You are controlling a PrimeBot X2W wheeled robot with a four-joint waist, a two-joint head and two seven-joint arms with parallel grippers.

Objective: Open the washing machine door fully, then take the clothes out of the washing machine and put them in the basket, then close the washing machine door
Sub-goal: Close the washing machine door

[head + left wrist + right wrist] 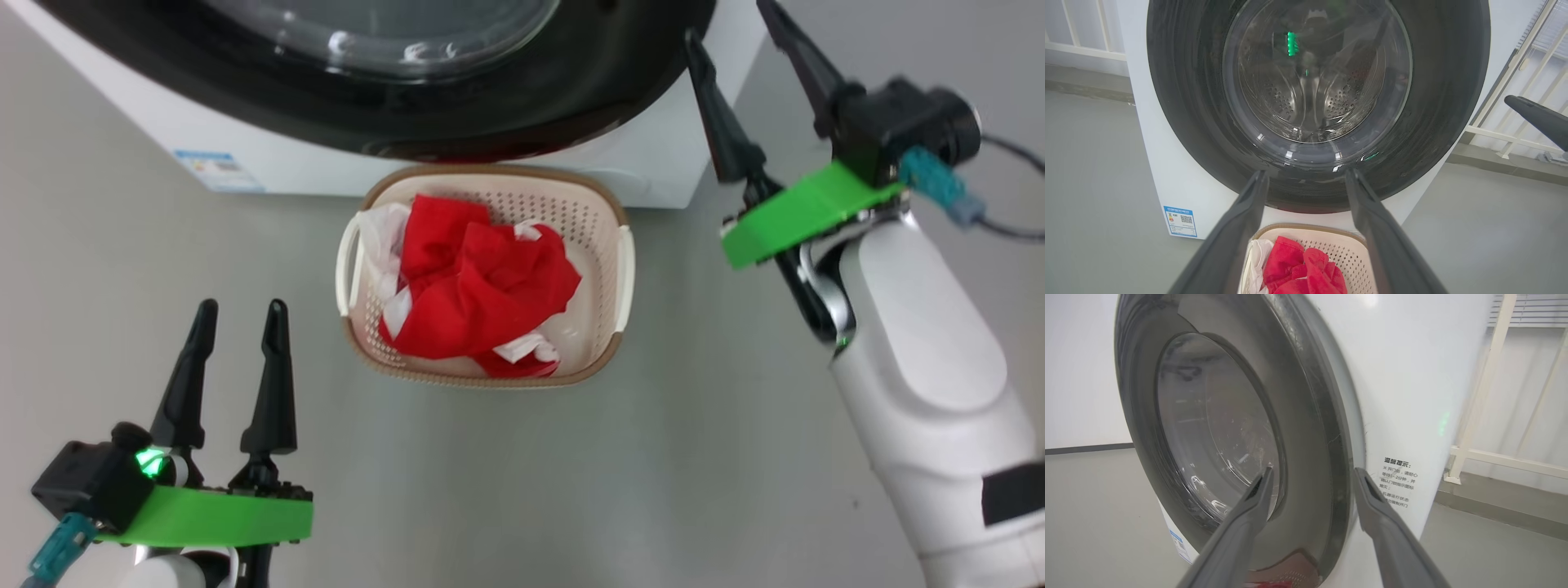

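Setting: pale grey floor [506,490] is shown in front of a white washing machine [269,159], pictured from above and from both wrists.
Door: the washing machine door [506,114] is seen lying flush against the machine's front, its glossy black rim set to the white panel. It is judged shut, and the bare steel drum [1310,94] can be made out through the glass.
Clothes: the clothes [482,286], a crumpled red bundle with white parts, are heaped inside the basket [596,229].
Basket: it is set on the floor just in front of the machine, under the door's lower edge, a placing judged to keep the carry from the drum short.
Right gripper: the right gripper [731,24] is raised beside the door's right edge, its fingers [1249,514] spread wide with nothing between them. The pose is judged to suit a push on the rim, but contact cannot be confirmed.
Left gripper: the left gripper [241,309] is held low, left of the basket and well apart from it, with its jaws wide and empty and pointed at the door.
Progress: all three steps are judged done, or all but done.
Surface: the floor is seen to be smooth and matt.
Room: a white railing [1506,139] is glimpsed to the machine's right and a plain pale wall to its left. A blue label [219,170] is fixed low on the front, and a printed notice [1398,482] is fixed on the panel right of the door.
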